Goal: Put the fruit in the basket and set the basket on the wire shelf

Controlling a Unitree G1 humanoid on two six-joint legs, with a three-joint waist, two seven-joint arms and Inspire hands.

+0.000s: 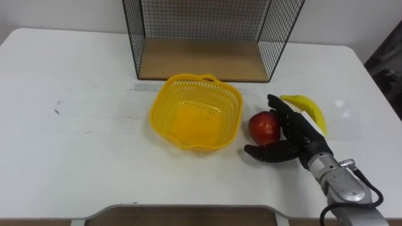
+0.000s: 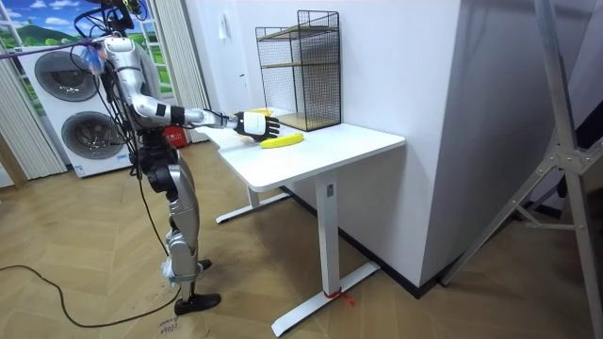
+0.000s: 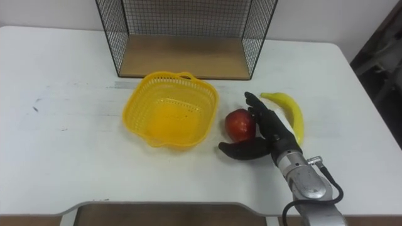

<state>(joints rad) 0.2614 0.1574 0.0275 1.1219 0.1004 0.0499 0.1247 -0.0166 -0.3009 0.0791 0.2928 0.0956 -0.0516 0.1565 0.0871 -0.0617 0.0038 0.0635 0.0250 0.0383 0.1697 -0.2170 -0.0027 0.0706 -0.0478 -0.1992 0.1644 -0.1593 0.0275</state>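
An empty yellow plastic basket (image 1: 162,110) sits in the middle of the white table. Just right of it lies a red apple (image 1: 264,127), and a banana (image 1: 311,108) lies further right. My right hand (image 1: 296,135) is open around the apple's right side. Its straight fingers run between apple and banana, and the thumb reaches out along the table in front of the apple. The wire shelf (image 1: 201,59), black mesh with a wooden floor, stands behind the basket at the table's far edge. In the room view I stand at the table's long front side with the right hand (image 2: 252,123) stretched over the top.
The white table (image 1: 75,125) has wide bare room left of the basket. Its near edge (image 1: 188,207) runs well below the basket. In the room view the shelf (image 2: 301,66) has two levels, and washing machines (image 2: 57,104) stand behind me.
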